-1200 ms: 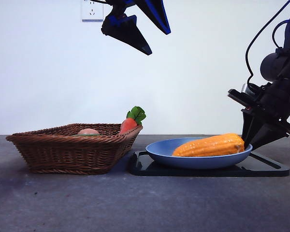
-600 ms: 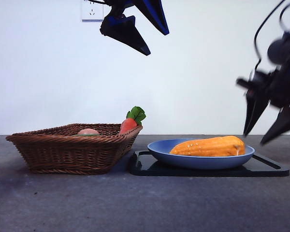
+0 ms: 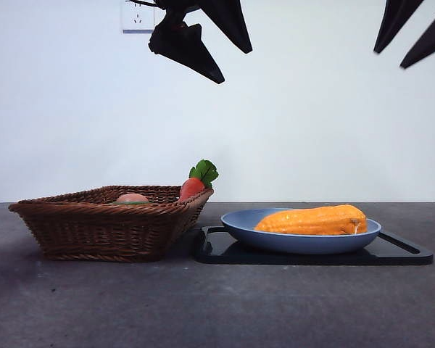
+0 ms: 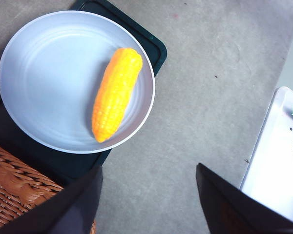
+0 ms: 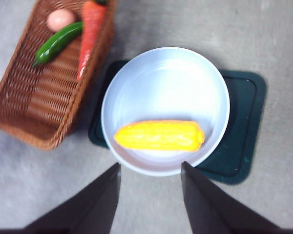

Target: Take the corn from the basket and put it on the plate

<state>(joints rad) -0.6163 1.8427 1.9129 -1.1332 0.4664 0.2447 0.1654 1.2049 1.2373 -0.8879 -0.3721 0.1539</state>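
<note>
The orange-yellow corn (image 3: 312, 220) lies on its side in the light-blue plate (image 3: 301, 238), free of both grippers. My right gripper (image 3: 390, 60) hangs open and empty high above the plate's right side. In the right wrist view its jaws (image 5: 150, 164) frame the corn (image 5: 159, 135) on the plate (image 5: 166, 83) far below. My left gripper (image 3: 237, 67) waits open, high over the gap between the basket (image 3: 109, 221) and the plate. The left wrist view shows that gripper (image 4: 149, 168), the corn (image 4: 116, 92), the plate (image 4: 49, 73) and a corner of the basket (image 4: 14, 190).
The plate rests on a flat black tray (image 3: 399, 250). In the basket (image 5: 49, 83) lie a carrot (image 5: 90, 34), a green pepper (image 5: 58, 41) and a pinkish round item (image 5: 60, 19). A white object (image 4: 278, 161) sits at the table's edge.
My right gripper has risen from beside the plate's right rim to the top right, open and empty. The corn stays on the plate. The left gripper has barely moved.
</note>
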